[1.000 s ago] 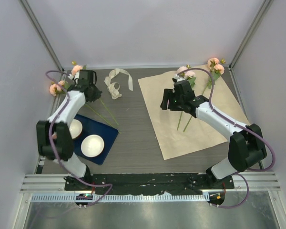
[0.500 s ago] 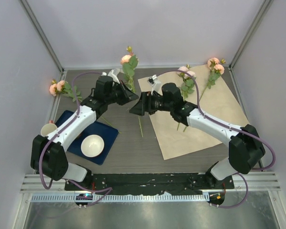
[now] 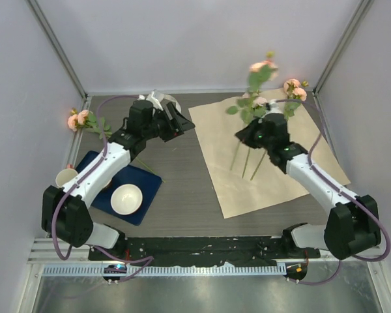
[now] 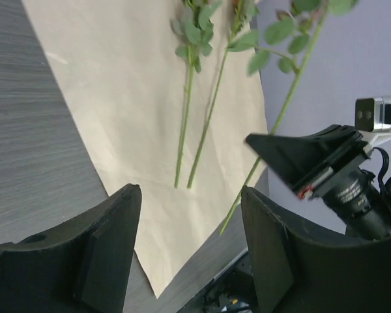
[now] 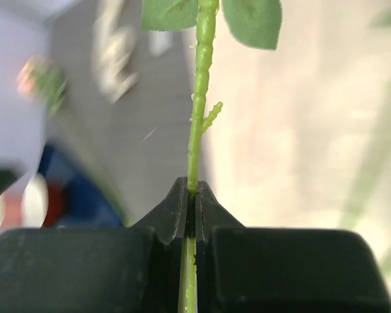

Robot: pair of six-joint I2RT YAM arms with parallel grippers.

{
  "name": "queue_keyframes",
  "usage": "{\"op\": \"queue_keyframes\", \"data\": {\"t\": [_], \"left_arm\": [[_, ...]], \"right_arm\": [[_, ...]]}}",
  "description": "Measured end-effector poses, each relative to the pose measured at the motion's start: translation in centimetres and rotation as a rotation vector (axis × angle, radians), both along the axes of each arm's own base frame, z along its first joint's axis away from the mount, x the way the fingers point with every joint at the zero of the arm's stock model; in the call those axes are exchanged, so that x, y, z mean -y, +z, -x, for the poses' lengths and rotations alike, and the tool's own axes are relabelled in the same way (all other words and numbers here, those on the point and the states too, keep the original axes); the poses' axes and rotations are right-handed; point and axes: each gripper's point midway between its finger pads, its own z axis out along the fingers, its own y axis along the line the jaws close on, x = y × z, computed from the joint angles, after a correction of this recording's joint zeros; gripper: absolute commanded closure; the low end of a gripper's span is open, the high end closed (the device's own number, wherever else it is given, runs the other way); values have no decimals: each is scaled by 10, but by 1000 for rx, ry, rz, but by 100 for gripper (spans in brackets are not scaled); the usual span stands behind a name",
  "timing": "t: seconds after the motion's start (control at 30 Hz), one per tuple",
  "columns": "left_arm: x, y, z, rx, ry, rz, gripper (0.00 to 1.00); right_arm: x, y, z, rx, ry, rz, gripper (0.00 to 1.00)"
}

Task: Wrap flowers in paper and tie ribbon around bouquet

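A white bowl (image 3: 126, 198) sits on a dark blue tray (image 3: 148, 182), a cream cup (image 3: 65, 177) near its left edge.

- You're looking into a robot lab cell, not a home or a shop.
- Plain pale wall panels (image 3: 208, 39) set between metal framing posts (image 3: 57, 49) box you in.
- A left arm (image 3: 98, 171) and a right arm (image 3: 316, 179) are bolted to a black base plate (image 3: 202, 246) beside aluminium rails (image 3: 65, 251) at the near edge of the table (image 3: 182, 189).

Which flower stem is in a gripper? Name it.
The stem pinched in the right gripper, held up over the paper; the other flowers lie flat, ungripped.
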Motion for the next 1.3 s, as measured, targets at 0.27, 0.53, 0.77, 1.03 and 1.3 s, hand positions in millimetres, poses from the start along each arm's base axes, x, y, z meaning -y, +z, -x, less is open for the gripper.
{"op": "queue_keyframes", "data": {"t": [0.27,0.53,0.77,1.03,1.3], "left_arm": [[-79,-36,-24,-92,203,-16,36],[-138,-81,-27,-244,355,-56,34],[-161,-91,-30,-280,424,-76,30],[-206,-130,-32,-407,550,-151,28],[-250,-173,-41,-546,692,-250,30]], "right_arm": [[159,-69,-45,-180,-454,301,100],[170,-134,-58,-319,-428,505,99],[168,-150,-67,-348,-412,527,100],[158,-163,-66,-384,-384,483,98],[153,-163,-68,-388,-382,452,58]]}}
